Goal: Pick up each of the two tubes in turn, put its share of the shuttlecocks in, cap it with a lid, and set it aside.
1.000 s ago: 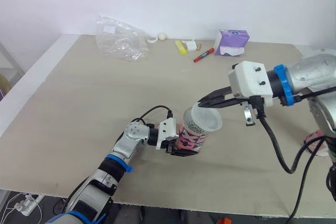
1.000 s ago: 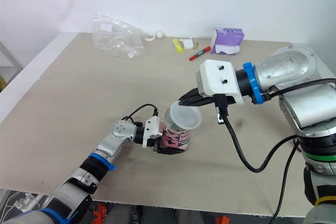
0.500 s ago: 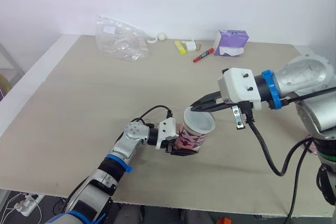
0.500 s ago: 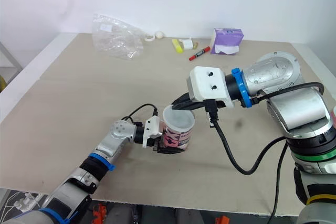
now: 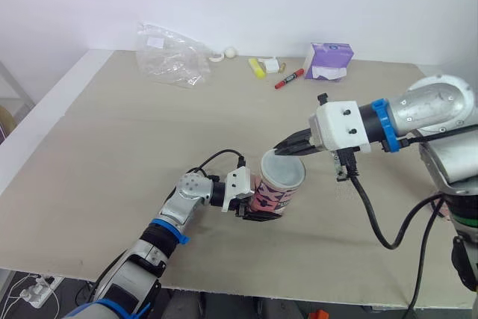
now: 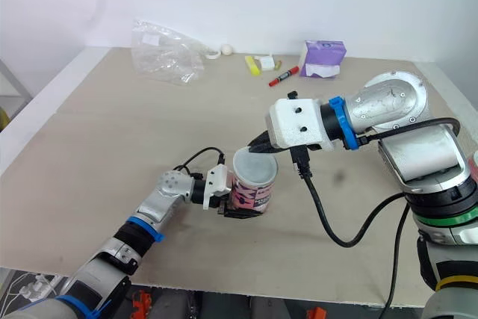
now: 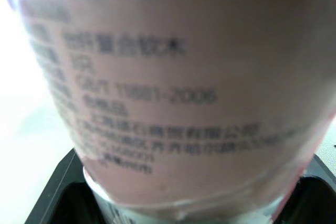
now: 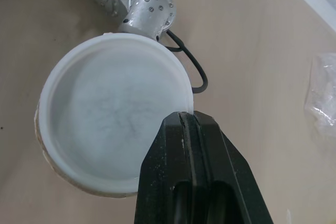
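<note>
So the lid (image 5: 282, 172) goes on straight, the left gripper (image 5: 256, 202) squeezes the tube (image 5: 275, 195) steady near the table's (image 5: 112, 147) front while the right gripper (image 5: 281, 149) pinches the lid's edge on top.

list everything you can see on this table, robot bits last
table: one, beige, under everything
tube: two, pink with black print, one near the front, in the left gripper, one at the right edge, behind the right arm
lid: one, translucent white, on the tube's top
plastic bag: one, clear, far left corner
white ball: one, white, beside the bag
yellow item: one, yellow, far edge, left of the marker
marker: one, red, beside the tissue box
tissue box: one, purple, far edge
left gripper: one, black, shut on the tube's side
right gripper: one, black, shut on the lid's rim
</note>
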`<action>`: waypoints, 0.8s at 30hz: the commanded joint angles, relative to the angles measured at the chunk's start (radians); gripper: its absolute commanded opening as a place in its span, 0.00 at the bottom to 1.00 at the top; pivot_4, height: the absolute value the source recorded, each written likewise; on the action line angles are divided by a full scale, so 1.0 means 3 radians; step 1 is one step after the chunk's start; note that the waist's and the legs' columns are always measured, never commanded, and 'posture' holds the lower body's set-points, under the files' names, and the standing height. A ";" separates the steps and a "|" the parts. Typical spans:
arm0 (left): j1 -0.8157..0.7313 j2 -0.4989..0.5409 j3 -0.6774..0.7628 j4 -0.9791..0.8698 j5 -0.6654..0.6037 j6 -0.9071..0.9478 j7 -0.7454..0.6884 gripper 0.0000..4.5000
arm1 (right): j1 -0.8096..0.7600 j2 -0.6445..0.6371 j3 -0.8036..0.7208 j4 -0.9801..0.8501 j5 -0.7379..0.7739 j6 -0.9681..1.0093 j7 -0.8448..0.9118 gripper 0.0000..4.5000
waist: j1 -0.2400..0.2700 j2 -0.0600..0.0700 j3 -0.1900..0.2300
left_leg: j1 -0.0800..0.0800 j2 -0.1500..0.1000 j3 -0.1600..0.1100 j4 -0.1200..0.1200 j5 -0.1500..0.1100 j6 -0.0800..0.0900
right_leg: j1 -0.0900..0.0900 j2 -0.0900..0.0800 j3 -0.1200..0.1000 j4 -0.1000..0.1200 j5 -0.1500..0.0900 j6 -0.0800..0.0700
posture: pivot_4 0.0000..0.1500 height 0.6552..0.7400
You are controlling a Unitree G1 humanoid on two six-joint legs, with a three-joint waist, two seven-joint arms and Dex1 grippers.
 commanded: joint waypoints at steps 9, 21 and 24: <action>0.0015 0.0068 -0.0002 0.0115 0.0134 0.0047 0.0084 0.68 | -0.0030 -0.0048 -0.0023 -0.0046 -0.0110 -0.0231 0.0119 0.01 | 0.0000 0.0000 0.0000 | 0.0000 0.0000 0.0000 0.0000 0.0000 0.0000 | 0.0000 0.0000 0.0000 0.0000 0.0000 0.0000 | 1.00 1.00; 0.0023 0.0066 0.0013 0.0108 0.0129 0.0072 0.0106 0.68 | -0.0061 -0.0092 -0.0007 -0.0004 -0.0248 -0.0461 0.0239 0.01 | -0.0001 0.0000 0.0000 | 0.0000 0.0000 0.0000 0.0000 0.0000 0.0000 | 0.0000 0.0000 0.0000 0.0000 0.0000 0.0000 | 1.00 1.00; 0.0023 0.0061 0.0012 0.0111 0.0130 0.0074 0.0106 0.68 | -0.0050 -0.0092 0.0025 0.0066 -0.0340 -0.0580 0.0240 0.01 | -0.0001 0.0000 0.0000 | 0.0001 0.0000 0.0000 0.0000 0.0000 0.0000 | 0.0000 0.0000 0.0000 0.0000 -0.0001 0.0000 | 1.00 1.00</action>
